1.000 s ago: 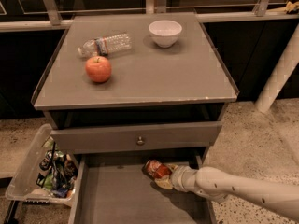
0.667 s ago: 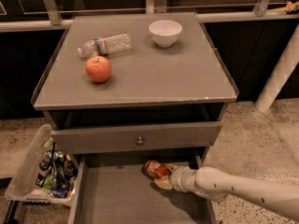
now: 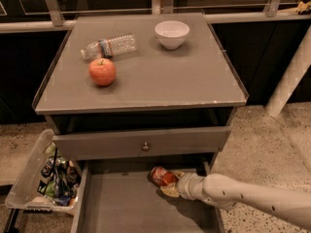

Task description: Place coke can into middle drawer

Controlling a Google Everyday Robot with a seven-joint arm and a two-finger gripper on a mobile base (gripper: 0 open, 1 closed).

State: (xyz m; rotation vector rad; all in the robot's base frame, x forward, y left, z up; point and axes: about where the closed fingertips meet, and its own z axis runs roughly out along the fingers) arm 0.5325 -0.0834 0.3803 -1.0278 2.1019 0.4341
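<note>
Missing from view: front of middle drawer [image 3: 121, 210], cut off at the bottom edge.
Gripper [image 3: 171, 182] at lower centre, fingers [image 3: 169, 191] opening around coke can [image 3: 159, 175]; can's right end hidden between them.

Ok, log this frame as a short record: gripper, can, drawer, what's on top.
gripper: reaching into the drawer from the right, opening around the can
coke can: tipped sideways, at the drawer's back right; floor contact unclear
middle drawer: pulled open
table: apple, plastic bottle lying down, white bowl
</note>
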